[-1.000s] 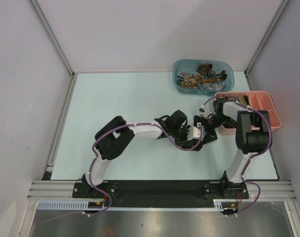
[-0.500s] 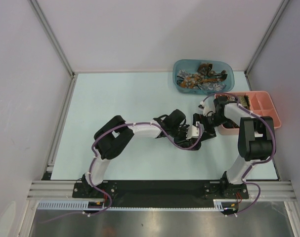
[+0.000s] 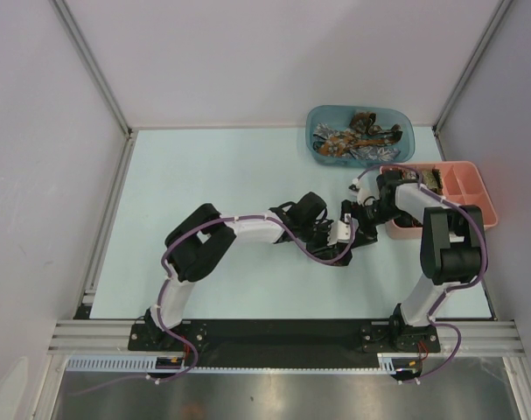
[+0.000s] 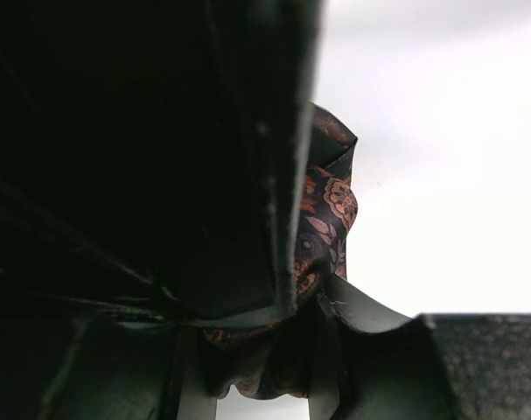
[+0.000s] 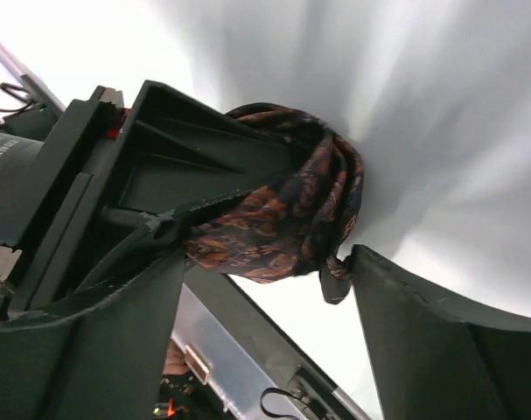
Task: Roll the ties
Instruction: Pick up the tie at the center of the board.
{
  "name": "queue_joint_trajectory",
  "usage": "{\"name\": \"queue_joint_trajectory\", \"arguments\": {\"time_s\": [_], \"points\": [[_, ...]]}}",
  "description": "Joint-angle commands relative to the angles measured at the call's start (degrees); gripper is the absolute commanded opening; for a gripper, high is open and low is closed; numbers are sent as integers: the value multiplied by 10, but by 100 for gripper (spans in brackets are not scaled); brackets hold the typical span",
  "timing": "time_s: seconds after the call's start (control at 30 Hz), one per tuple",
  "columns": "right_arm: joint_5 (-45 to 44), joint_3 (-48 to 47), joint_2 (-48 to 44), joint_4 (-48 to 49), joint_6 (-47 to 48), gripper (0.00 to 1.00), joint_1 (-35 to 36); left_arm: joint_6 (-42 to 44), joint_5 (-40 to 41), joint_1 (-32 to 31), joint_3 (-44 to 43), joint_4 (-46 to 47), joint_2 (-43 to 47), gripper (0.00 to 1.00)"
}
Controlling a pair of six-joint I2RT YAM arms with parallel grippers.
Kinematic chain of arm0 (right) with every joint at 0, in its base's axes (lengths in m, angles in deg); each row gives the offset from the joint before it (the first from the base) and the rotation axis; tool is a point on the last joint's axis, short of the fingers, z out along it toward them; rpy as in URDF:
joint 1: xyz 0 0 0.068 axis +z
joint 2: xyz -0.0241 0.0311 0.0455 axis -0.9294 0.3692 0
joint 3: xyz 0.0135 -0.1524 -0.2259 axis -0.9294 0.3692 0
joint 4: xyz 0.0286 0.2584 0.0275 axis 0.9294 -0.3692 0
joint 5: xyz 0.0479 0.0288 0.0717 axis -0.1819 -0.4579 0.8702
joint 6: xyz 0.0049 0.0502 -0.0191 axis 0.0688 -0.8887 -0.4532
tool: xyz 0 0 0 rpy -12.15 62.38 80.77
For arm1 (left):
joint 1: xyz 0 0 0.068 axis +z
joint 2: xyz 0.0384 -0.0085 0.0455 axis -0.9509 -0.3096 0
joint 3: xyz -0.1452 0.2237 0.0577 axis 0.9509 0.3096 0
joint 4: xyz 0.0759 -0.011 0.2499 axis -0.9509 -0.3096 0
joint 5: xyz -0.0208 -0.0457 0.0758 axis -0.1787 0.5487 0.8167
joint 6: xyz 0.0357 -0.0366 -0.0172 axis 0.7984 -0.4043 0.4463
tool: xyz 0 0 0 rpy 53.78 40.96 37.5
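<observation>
Near the right half of the pale table (image 3: pixel 213 175), just left of the pink compartment tray (image 3: pixel 466 185), the two arms meet fingertip to fingertip.

Left gripper (image 4: pixel 310 297): clamped on a tie (image 5: pixel 282 210). The fabric is pinched between its two dark fingers, and the bundle bulges out past the fingertips.

Tie, appearance: dark ground, near black to navy, with a small floral or paisley pattern in orange, rust and tan. It is gathered into a compact, thick wad of several curved layers, and the outer folds show as parallel ridges on the side away from the left gripper. The wad is not a neat cylinder. One small end or fold hangs loose at its lower edge. From the top camera it is only a dark spot between the grippers, so I cannot tell whether it touches the table.

Right gripper (image 5: pixel 265 267): jaws apart, one finger on either side of the wad. One fingertip (image 5: pixel 370 267) sits just beside the loose lower fold; whether they touch is unclear. This gripper holds nothing.

Beyond the tray, at the far edge of the table, a blue plastic tub (image 3: pixel 359 108) holds loose ties (image 3: pixel 357 136) in a tangled heap of brown, gold and grey.
</observation>
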Motion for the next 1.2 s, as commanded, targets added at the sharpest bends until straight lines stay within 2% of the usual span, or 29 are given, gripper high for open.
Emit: {"name": "queue_joint_trajectory", "arguments": {"time_s": [0.0,0.13,0.3,0.37,0.4,0.47,0.6,0.67,0.77,0.8,0.97,1.0,1.07,1.17], "points": [[124,2,5,-19,-5,78,33,-17,12,-2,13,-53,-12,15],[129,8,25,-8,-22,67,26,-25,12,-2,15,-47,-11,14],[136,22,46,21,-45,67,19,-39,5,4,22,-35,-11,14],[134,25,46,40,-62,64,20,-43,4,5,24,-34,-11,14],[133,25,47,43,-64,52,21,-42,3,5,24,-34,-11,14],[126,22,50,47,-66,40,21,-41,4,6,26,-34,-10,14],[117,14,52,33,-54,0,21,-41,5,7,26,-33,-8,17],[113,12,47,21,-49,0,19,-42,6,8,26,-34,-7,20],[98,12,27,15,-48,0,15,-47,6,13,27,-34,-1,31],[94,10,21,12,-45,0,15,-49,5,15,28,-34,4,42],[67,-2,-5,-11,-32,0,14,-58,-6,23,30,-36,31,72],[64,-4,-13,-14,-31,0,15,-60,-6,23,29,-42,38,84],[53,-7,-19,-22,-24,0,15,-60,-5,26,22,-51,56,97],[44,-12,-31,-34,-17,0,12,-61,-9,37,9,-70,87,99]]}}
